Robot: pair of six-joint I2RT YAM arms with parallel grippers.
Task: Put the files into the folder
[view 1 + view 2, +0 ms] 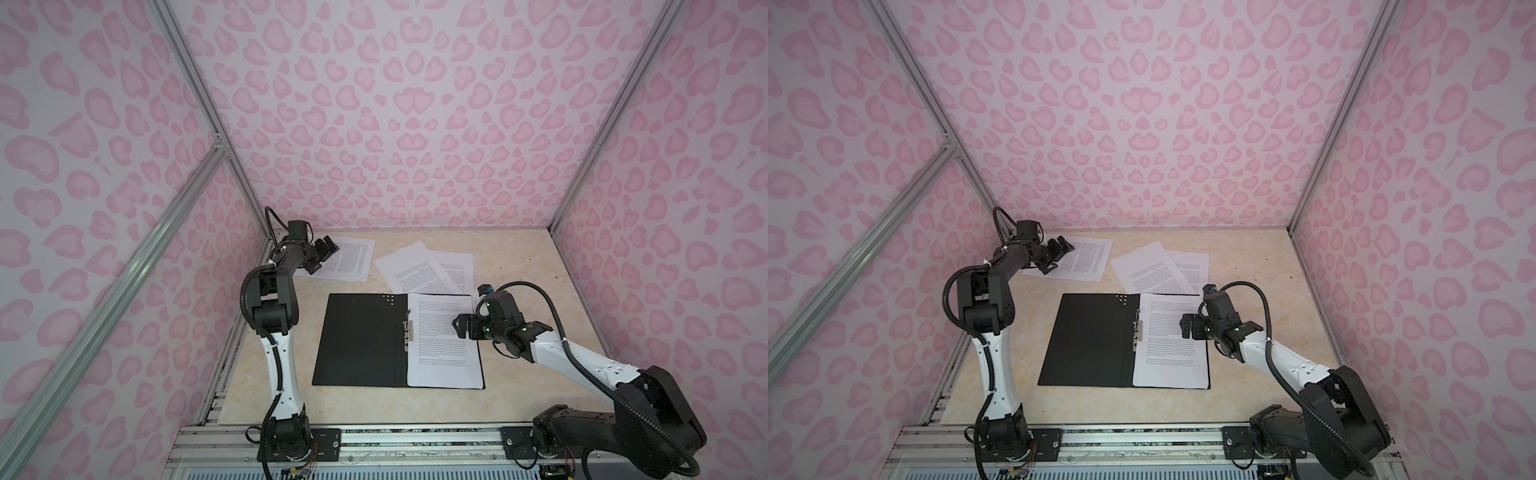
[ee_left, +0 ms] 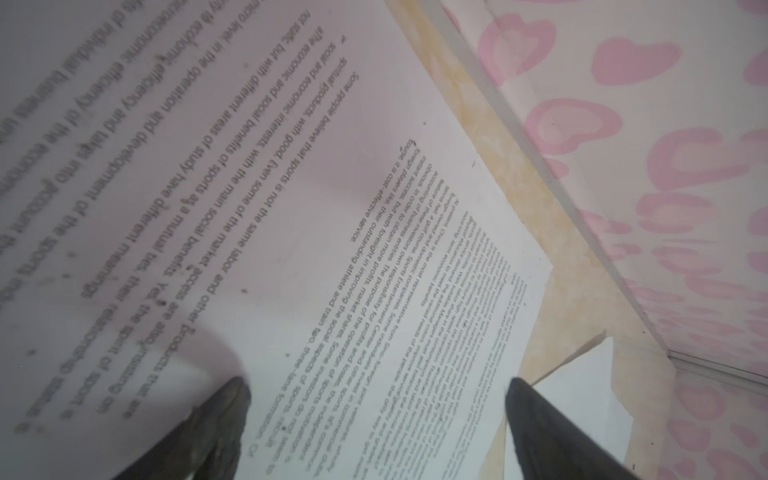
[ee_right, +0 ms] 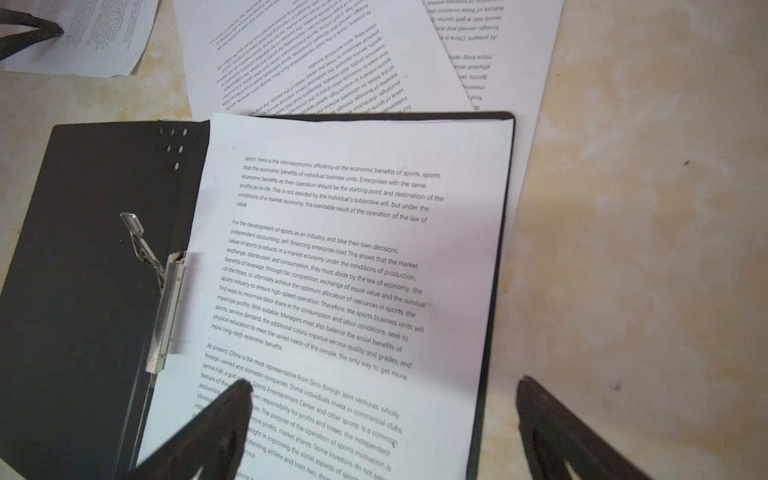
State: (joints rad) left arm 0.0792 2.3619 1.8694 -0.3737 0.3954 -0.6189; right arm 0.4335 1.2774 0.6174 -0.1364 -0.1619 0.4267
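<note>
Folder (image 1: 361, 338) open flat on table (image 1: 519, 270), filed sheet (image 1: 440, 345) on its right half. Three files (image 1: 419, 270) loose behind it. My left jaws spread wide, empty, over far-left sheet (image 1: 349, 262); right jaws wide, empty, above filed sheet. Best, I judge: pinch sheet's edge gently, lift without creasing, lay square against clip (image 1: 408, 330).

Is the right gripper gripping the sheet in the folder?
No, the right gripper stands wide open, one finger over the sheet in the folder, the other over the table.
</note>
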